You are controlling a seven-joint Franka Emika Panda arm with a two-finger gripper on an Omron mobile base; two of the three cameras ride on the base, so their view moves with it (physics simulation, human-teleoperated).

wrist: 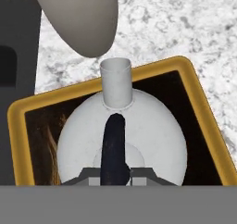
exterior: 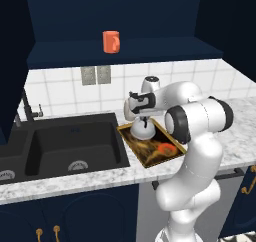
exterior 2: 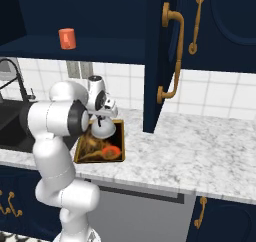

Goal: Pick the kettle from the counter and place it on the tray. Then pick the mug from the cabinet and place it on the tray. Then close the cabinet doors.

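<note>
Our gripper (wrist: pixel 115 174) is clamped on the black handle of the kettle (wrist: pixel 122 140), which sits inside the tray (wrist: pixel 28 105) toward its far rim. Tray lies on the counter (exterior 2: pixel 200 146) just beside the sink (exterior: pixel 75 146). Mug (exterior: pixel 111 41) stands on the cabinet (exterior: pixel 125 53) shelf, well apart.

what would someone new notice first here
The white arm bends low over the counter, its gripper right above the kettle, which sits on the gold-rimmed tray beside the black sink. Next, the bright orange mug stands alone on the navy cabinet's shelf. On the right, a cabinet door hangs open.
</note>
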